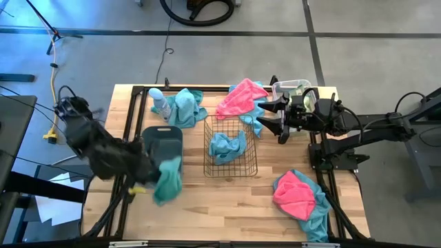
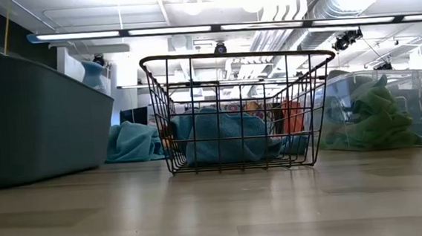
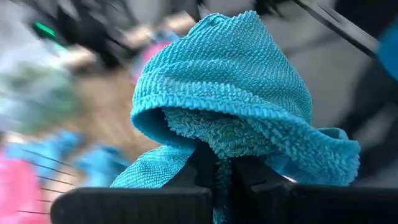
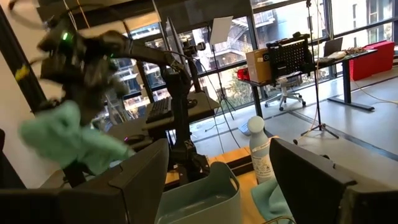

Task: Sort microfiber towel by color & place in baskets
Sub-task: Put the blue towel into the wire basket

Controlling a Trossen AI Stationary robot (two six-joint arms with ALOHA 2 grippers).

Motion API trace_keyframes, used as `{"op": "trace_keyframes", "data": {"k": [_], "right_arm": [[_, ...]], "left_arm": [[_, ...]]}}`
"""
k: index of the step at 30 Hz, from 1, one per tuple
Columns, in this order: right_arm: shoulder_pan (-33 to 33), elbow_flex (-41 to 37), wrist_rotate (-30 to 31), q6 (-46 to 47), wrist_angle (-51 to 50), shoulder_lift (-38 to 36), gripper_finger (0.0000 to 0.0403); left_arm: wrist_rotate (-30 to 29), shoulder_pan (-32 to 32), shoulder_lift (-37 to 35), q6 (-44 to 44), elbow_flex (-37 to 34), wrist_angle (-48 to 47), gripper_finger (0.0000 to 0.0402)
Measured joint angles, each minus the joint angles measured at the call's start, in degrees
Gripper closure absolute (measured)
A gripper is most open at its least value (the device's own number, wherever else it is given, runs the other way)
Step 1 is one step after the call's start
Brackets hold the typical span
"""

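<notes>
The left gripper (image 1: 153,176) hangs over the table's (image 1: 227,207) near-left part, just in front of the tub (image 1: 162,143). Its fingers are pinched tight on a teal towel (image 1: 167,180), which droops below them; the left wrist view shows the cloth (image 3: 230,93) bunched over the closed fingertips. Held up like that, the towel clears the rims, which suits a carry to a basket. Since a teal cloth (image 1: 227,146) already lies in the wire basket (image 1: 231,146) beside the tub, that basket is probably where it belongs.

Behind the tub, at the far edge, stands a bottle (image 1: 158,102) next to a loose teal pile (image 1: 186,105). It is no part of the sorting and just needs avoiding.

In the low view, the wire basket (image 2: 240,108) sits mid-table with the teal cloth (image 2: 223,136) inside, and the clear bin (image 2: 378,110) to its right holds a green cloth (image 2: 378,110).

Behind the basket, a pink and teal heap (image 1: 242,100) lies at the far edge. The right gripper (image 1: 281,117) waits just beside it, fingers spread wide and holding nothing, likely staying clear until the left arm finishes.

Another pink and teal heap (image 1: 300,196) lies unsorted at the near right corner, so much sorting remains
</notes>
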Motion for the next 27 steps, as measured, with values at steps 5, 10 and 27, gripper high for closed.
{"op": "trace_keyframes", "data": {"k": [5,10,27], "right_arm": [[0.00,0.00,-0.02,0.13,-0.01,0.01,0.0126],[0.01,0.00,-0.04,0.13,-0.02,0.01,0.0126],[-0.01,0.00,-0.30,-0.29,-1.28,0.01,0.0126]], "left_arm": [[-11.72,1.31,-2.52,4.95,5.07,2.03,0.0401],[-20.72,3.28,-6.61,6.51,5.10,3.87,0.0401],[-19.36,15.09,-27.71,11.45,-31.30,38.35,0.0402]]}}
